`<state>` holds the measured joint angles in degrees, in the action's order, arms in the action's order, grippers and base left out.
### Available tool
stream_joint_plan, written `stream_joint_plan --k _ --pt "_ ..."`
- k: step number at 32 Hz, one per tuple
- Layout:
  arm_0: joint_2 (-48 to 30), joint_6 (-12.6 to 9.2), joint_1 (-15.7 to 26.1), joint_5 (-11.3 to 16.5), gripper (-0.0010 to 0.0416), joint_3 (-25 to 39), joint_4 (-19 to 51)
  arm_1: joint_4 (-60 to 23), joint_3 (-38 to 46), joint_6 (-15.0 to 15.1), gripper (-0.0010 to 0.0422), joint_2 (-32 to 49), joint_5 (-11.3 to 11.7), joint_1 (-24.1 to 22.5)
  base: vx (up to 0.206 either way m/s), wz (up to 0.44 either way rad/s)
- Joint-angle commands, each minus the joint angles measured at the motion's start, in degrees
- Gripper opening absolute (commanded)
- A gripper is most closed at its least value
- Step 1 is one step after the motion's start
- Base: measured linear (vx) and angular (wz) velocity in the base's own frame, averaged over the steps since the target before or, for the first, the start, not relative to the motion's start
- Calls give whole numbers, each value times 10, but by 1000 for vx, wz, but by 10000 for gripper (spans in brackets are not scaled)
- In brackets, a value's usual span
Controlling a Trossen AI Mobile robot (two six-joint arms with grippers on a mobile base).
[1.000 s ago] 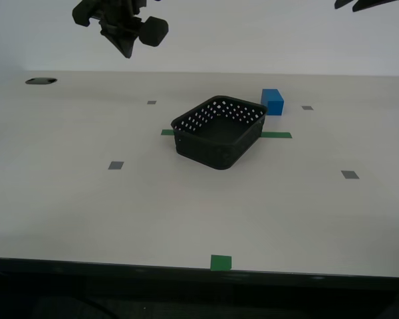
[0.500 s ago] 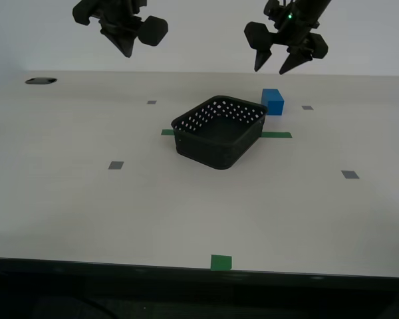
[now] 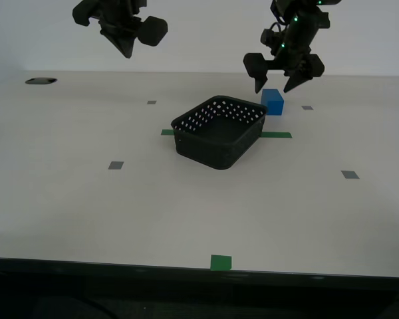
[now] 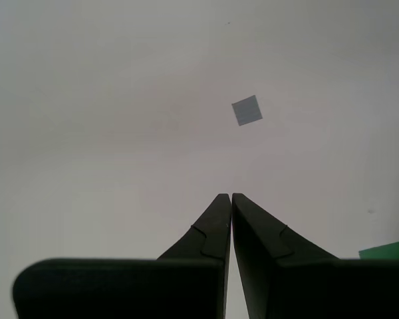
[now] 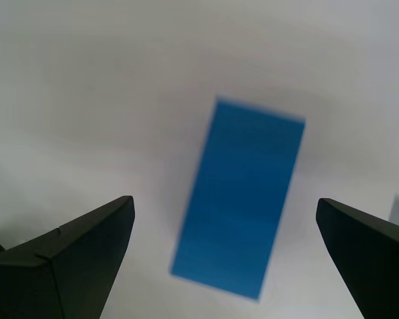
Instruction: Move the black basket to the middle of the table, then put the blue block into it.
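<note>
The black basket (image 3: 219, 131) stands near the middle of the table (image 3: 86, 199), across a green tape strip (image 3: 276, 135). The blue block (image 3: 273, 102) lies on the table just behind the basket's far right corner. My first gripper (image 3: 277, 85) is open and hangs just above the block. In the first wrist view the block (image 5: 239, 199) lies between the two spread fingers of my first gripper (image 5: 224, 201), untouched. My second gripper (image 3: 128, 52) is shut and empty, high above the table at the exterior view's left. The second wrist view shows its closed tips (image 4: 227, 195) over bare tabletop.
Small grey square marks (image 3: 116, 165) (image 3: 350, 175) dot the table, and one shows in the second wrist view (image 4: 247, 110). A green tape square (image 3: 221, 262) sits at the front edge. A dark oval opening (image 3: 41, 81) is at the far left.
My first gripper came in from the upper right and dropped, jaws open, to just above the blue block. The second arm, basket and block have not moved.
</note>
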<state>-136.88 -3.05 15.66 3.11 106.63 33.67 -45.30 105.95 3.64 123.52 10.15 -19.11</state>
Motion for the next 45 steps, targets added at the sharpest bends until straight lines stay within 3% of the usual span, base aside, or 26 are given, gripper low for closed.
stream_joint_plan --k 1,8,12,15,16,17,18,19,20,21,25,32,33,34,37,39,41,43,45 --pt "-25 -2 0 -4 380 2 -7 -3 0 4 0 -1 -6 0 0 0" --pt "-61 -3 0 -3 360 2 -6 -4 1 11 0 -1 -6 0 0 0" --pt "-61 -20 0 -4 325 2 -7 -4 1 16 0 -1 -6 0 0 0" --pt "-61 -35 0 -4 247 2 -7 -3 1 16 0 -1 -6 0 0 0" --pt "-61 -35 0 -4 175 2 -7 -2 1 16 0 -1 -6 0 0 0" --pt "-61 -36 0 -4 155 2 -7 -2 1 16 0 -1 -6 0 0 0" --pt "-61 -35 0 -4 95 2 -6 -2 1 16 0 -1 -6 0 0 0" --pt "-61 -35 0 -4 73 2 -6 -2 1 16 0 -1 -6 0 0 0" --pt "-61 -35 0 -3 17 2 -4 -3 1 18 0 -1 -6 0 0 0" --pt "-61 -35 0 -3 1 2 -3 -3 1 19 0 -1 -6 0 0 0" --pt "-53 -36 0 -3 0 2 -2 -2 1 22 0 -1 -5 1 0 0" --pt "48 -29 2 0 -1 2 25 10 0 24 0 -1 2 2 0 0" --pt "62 -26 2 1 -1 2 33 14 0 25 0 -1 10 2 0 0" --pt "85 -23 2 7 -1 2 48 20 0 26 0 -1 39 3 0 0" --pt "113 -23 7 89 -1 2 83 43 1 37 0 -1 117 5 0 0" --pt "117 -23 10 102 -1 2 95 48 1 40 0 -1 124 5 0 0" --pt "120 -1 28 115 -1 2 126 56 1 41 0 -1 123 9 0 0" --pt "120 16 59 123 -1 2 151 58 1 44 0 -1 124 10 0 0" --pt "120 18 92 125 -1 2 169 62 1 47 0 -1 125 13 0 0"
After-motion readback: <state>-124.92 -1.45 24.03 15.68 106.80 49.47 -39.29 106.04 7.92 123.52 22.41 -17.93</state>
